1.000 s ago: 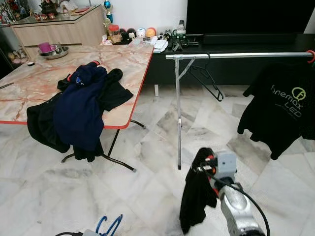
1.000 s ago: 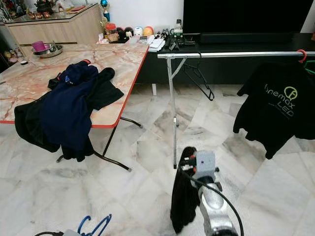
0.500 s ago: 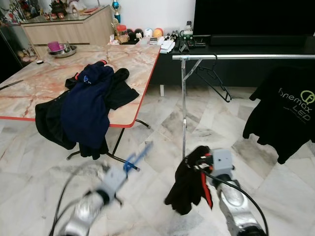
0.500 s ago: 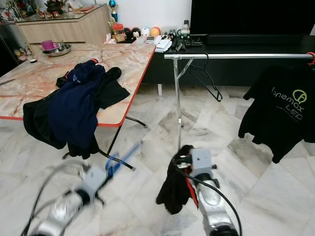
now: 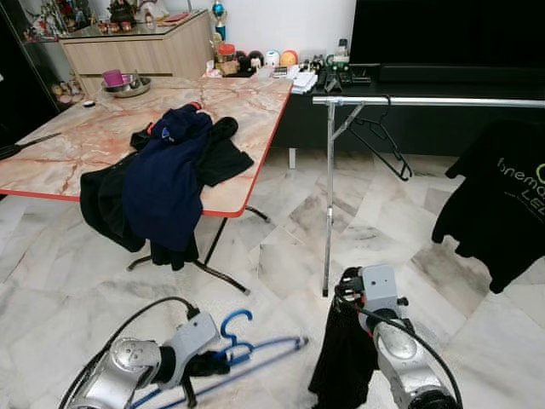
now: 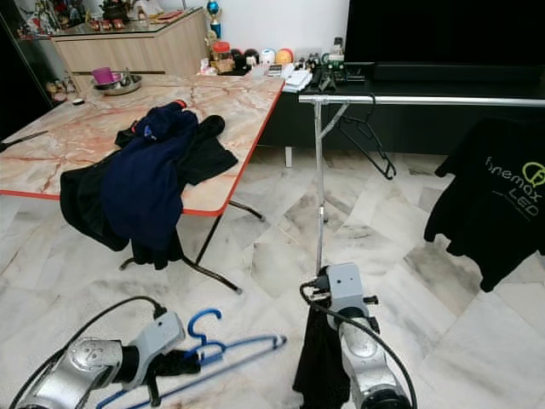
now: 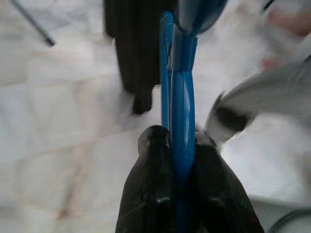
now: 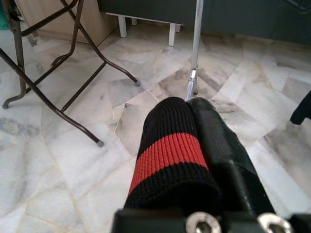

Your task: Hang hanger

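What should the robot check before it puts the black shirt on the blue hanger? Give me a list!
1. Left claw pinches the blue hanger: ok.
2. Right claw holds the black garment by its red-striped cuff: ok.
3. Garment spread open for the hanger: not ok, it hangs bunched.
4. Hanger near the garment: ok, just to its left.
5. Free space on the rail: ok, between the black hanger and the printed T-shirt.
6. Hanger undamaged: cannot tell.

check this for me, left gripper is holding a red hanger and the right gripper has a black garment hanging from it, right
Not quite: the hanger in the left gripper is blue, not red. The left wrist view shows the gripper shut on its blue plastic, and both eye views show its blue hook and bar. The rest holds: the right gripper holds a black garment that hangs from it.
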Robot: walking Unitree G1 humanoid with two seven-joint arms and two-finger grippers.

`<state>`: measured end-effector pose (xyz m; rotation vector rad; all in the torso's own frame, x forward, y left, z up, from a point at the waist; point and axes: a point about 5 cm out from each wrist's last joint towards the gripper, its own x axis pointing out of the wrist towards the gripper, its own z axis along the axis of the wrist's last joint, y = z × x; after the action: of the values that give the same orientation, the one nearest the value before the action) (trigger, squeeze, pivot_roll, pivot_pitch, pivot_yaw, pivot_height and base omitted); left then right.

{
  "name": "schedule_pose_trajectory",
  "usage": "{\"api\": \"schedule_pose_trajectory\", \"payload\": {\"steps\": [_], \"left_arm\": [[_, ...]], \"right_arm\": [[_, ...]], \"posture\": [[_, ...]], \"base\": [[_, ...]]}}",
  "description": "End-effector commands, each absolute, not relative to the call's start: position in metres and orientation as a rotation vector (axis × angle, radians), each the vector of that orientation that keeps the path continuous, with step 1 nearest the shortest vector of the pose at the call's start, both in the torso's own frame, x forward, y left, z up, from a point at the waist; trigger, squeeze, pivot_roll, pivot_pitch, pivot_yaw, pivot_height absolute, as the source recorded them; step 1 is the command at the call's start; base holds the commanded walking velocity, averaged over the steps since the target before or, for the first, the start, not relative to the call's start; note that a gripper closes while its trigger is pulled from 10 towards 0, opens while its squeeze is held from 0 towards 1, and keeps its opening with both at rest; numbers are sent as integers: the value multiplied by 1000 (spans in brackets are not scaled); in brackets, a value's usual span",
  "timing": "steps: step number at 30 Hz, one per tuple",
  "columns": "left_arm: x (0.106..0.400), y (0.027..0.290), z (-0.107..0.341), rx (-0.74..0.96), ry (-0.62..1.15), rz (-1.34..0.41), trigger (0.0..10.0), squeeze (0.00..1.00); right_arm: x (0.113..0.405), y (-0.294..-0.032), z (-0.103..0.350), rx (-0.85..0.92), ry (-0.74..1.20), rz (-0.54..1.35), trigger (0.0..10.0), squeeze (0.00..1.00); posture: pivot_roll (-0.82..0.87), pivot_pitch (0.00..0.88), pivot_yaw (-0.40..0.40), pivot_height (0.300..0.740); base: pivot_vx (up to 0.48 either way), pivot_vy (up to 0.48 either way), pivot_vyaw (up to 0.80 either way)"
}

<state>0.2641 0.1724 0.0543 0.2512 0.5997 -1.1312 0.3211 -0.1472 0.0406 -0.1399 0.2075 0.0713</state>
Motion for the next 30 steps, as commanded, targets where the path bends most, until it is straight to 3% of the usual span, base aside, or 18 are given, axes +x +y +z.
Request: {"api": "schedule_pose_trajectory", "payload": {"steps": [1, 18, 24, 30], "left_arm": [[267, 160, 72, 163, 526, -1183, 10000, 0], [253, 144, 86, 72, 544, -1230, 10000, 0], [263, 152, 78, 153, 569, -1093, 10000, 0], [266, 155, 78, 112, 564, -1049, 10000, 0]], "right_arm": [[322, -141, 39, -107, 222, 73, 10000, 0], [320, -147, 33, 13, 274, 7, 10000, 0], [320, -145, 34, 22, 275, 7, 10000, 0], [319, -148, 32, 37, 282, -9, 10000, 0]], "posture": [[101, 0, 61, 740], [104, 0, 61, 740], [105, 0, 59, 740], [115, 0, 57, 740]], "base": [[0, 0, 0], [0, 0, 0], [0, 0, 0], [0, 0, 0]]}}
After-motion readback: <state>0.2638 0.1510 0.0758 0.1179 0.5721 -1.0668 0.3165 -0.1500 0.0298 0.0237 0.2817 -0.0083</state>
